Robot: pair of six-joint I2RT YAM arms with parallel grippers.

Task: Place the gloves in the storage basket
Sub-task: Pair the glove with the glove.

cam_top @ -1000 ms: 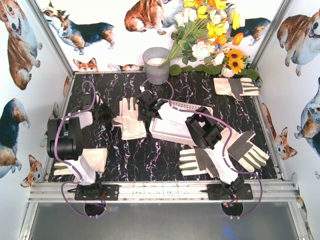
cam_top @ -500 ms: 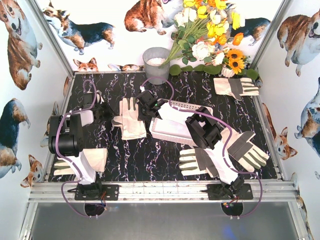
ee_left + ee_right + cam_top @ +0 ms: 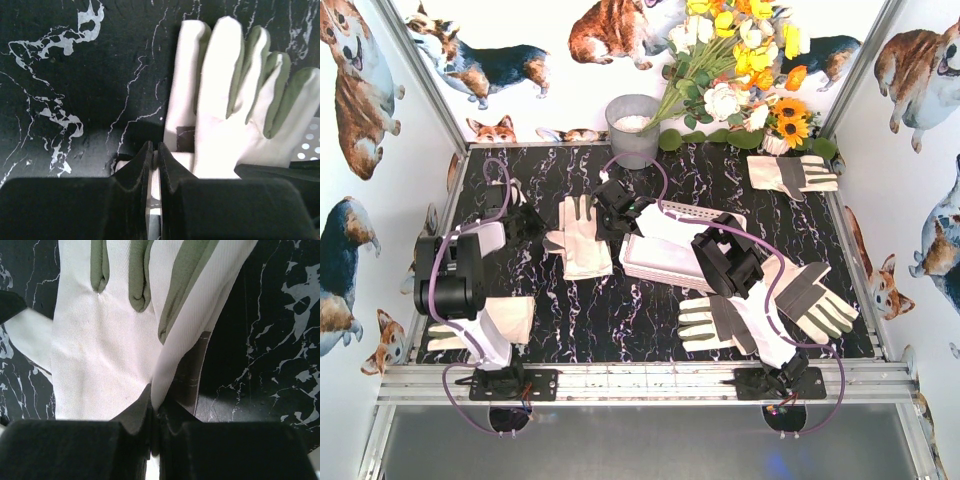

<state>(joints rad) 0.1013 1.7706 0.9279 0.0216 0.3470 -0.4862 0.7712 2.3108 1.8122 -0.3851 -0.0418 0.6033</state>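
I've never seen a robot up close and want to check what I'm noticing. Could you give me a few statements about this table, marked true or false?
1. The right arm's jaws are open. False: they are shut on a glove.
2. A second glove lies by the flowers. True.
3. The bucket lies on its side. False: it stands upright at the back.
4. The basket sits mid-table. True.
5. No gloves lie near the right arm's base. False: one near glove and another lie there.
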